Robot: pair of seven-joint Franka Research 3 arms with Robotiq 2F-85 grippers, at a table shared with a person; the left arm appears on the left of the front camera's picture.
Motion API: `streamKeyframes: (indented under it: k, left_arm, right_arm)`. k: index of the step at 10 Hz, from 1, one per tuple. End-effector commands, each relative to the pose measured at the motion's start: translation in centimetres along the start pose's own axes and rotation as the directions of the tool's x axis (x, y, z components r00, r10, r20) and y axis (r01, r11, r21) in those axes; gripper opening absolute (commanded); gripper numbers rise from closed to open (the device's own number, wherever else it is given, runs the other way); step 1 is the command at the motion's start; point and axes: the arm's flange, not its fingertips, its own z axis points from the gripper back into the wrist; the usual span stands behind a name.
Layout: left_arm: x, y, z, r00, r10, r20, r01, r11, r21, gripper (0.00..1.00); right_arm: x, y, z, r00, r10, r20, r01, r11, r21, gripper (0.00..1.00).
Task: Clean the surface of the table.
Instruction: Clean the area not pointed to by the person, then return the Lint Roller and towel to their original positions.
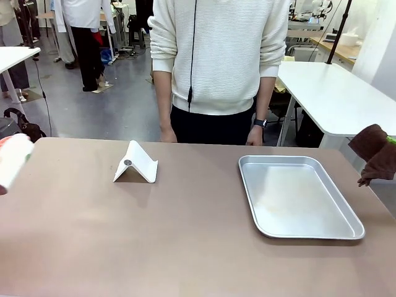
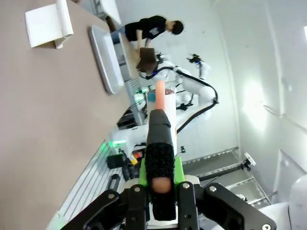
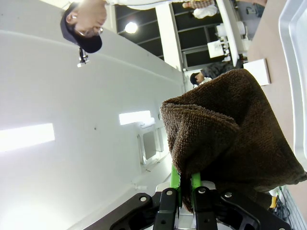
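Note:
The taupe-brown table [image 1: 185, 247] stretches across the front view and runs along the left of the left wrist view [image 2: 43, 134]. My left gripper [image 2: 160, 181] is shut on a long tool with a black middle and a salmon-pink end [image 2: 159, 129]. At the table's left edge that tool appears as a blurred white roll [image 1: 13, 162]. Off the table's right end, my right gripper [image 3: 184, 184] is shut on a brown cloth [image 3: 225, 139], which hangs in the air [image 1: 375, 153].
A silver tray [image 1: 297, 195] lies on the table's right half. A white folded stand [image 1: 135, 163] sits left of centre. A person stands at the far edge with both hands [image 1: 167, 133] near the table. A white-topped table [image 1: 334, 93] stands behind on the right.

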Motion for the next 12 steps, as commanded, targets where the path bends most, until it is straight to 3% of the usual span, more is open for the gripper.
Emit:
streamKeyframes:
  k: [1,2,3,4,12]
  left_arm:
    - [-1.9,0.7,1.0,0.994,0.066,0.091,-0.061,0.997,-0.054,0.22]
    - [-2.7,1.2,0.8,0.978,0.101,0.183,-0.086,0.992,-0.090,0.22]
    - [-3.4,1.8,0.9,0.982,0.080,0.171,-0.069,0.995,-0.069,0.22]
    - [-3.3,1.0,1.4,0.994,0.058,0.095,-0.054,0.998,-0.045,0.22]
    - [-3.3,1.0,1.4,0.994,0.058,0.095,-0.054,0.998,-0.045,0.22]
  right_arm:
    - [-0.2,0.5,-0.2,1.000,0.007,-0.018,-0.007,1.000,-0.005,0.09]
    - [-0.2,0.5,-0.2,1.000,0.007,-0.018,-0.007,1.000,-0.005,0.09]
    - [-0.2,0.5,-0.2,1.000,0.007,-0.018,-0.007,1.000,-0.005,0.09]
    - [-0.2,0.5,-0.2,1.000,0.007,-0.018,-0.007,1.000,-0.005,0.09]
    - [-0.2,0.5,-0.2,1.000,0.007,-0.018,-0.007,1.000,-0.005,0.09]
